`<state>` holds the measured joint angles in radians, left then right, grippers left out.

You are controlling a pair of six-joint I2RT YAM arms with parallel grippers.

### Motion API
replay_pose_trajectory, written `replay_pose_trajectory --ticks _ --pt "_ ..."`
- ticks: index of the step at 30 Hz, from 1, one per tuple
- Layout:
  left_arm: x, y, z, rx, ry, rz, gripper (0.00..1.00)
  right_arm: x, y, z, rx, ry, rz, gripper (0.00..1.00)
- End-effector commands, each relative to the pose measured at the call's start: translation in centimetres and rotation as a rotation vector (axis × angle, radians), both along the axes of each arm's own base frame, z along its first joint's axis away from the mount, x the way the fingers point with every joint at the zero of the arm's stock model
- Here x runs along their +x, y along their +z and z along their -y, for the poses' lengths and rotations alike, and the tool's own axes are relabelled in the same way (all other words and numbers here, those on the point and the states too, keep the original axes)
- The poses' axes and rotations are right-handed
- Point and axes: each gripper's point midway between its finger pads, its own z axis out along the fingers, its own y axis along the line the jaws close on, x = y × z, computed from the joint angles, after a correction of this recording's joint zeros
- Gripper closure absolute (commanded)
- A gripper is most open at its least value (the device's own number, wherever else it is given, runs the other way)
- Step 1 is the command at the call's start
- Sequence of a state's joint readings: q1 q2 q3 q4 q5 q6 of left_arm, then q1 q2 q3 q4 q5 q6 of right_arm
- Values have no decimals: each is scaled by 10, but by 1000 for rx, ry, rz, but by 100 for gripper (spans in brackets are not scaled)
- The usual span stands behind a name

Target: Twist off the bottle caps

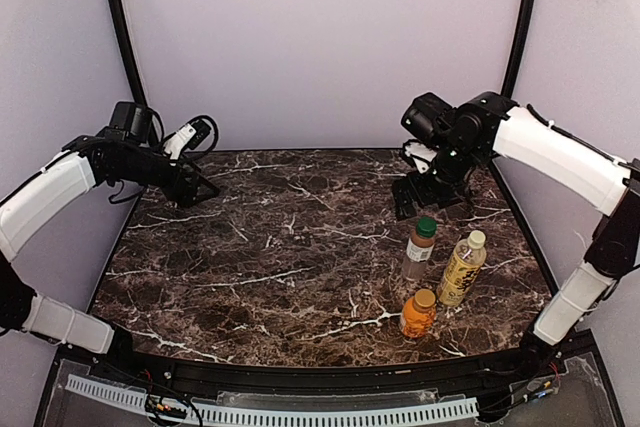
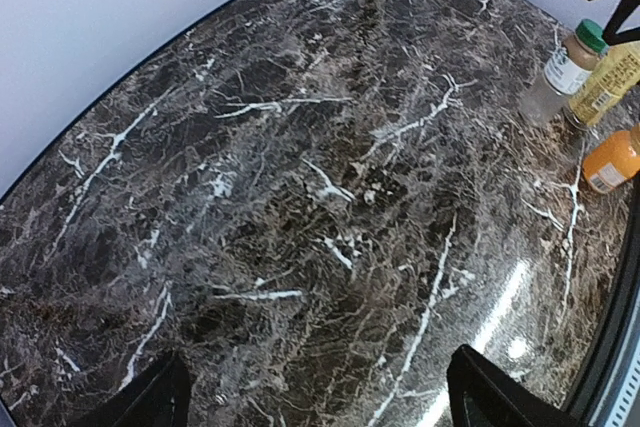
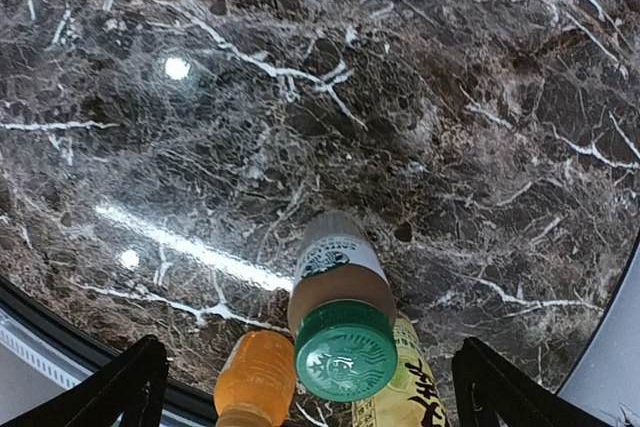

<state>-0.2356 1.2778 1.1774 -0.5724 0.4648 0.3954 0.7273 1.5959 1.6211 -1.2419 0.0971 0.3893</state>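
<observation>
From above, three capped bottles stand upright, bunched at the right near part of the marble table (image 1: pixel 250 247). The brown bottle (image 1: pixel 420 250) stands farthest. The yellow-labelled bottle (image 1: pixel 462 269) is just right of it and a little nearer. The orange bottle (image 1: pixel 418 314) is nearest the front edge. The right claw (image 1: pixel 427 194) hangs just beyond the brown bottle, on its far side and above it. The left claw (image 1: pixel 196 187) sits well apart at the far left edge, so the right arm is clearly the nearer.

In the left wrist view, the fingers (image 2: pixel 160 397) stand wide apart with only bare marble between them. The bottles are small at the far right, with open table all the way across.

In the right wrist view, the fingers (image 3: pixel 140 379) are spread and grip nothing. The brown bottle's green cap (image 3: pixel 346 350) shows between them, lower down, its long axis pointing almost at the camera. The orange and yellow-labelled bottles crowd it on either side; whether they touch it, I cannot tell. A straight drop onto the cap looks needed, with little side room and the table's near edge close by.
</observation>
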Motion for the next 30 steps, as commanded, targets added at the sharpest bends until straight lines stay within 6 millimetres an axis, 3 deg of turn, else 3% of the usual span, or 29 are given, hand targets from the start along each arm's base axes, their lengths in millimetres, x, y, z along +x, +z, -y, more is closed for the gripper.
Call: replay_pose_trajectory --ticks 1,4,11,26,28,30 --pt "-37 -1 0 28 -50 -107 11 -11 -14 19 -112 -39 -40 1" --pt "-37 2 -1 29 -41 -103 12 -9 -20 14 -93 -18 -37 5" --pt "-37 2 2 28 -46 -110 13 -13 -42 11 -100 -3 -82 26" --pt "-40 3 7 29 -65 -118 14 -6 -52 11 -114 7 -80 48" --pt "-39 3 7 30 -64 -120 14 -6 -51 12 -113 5 -79 56" --pt "-39 3 7 29 -65 -121 14 -7 -51 11 -109 7 -84 70"
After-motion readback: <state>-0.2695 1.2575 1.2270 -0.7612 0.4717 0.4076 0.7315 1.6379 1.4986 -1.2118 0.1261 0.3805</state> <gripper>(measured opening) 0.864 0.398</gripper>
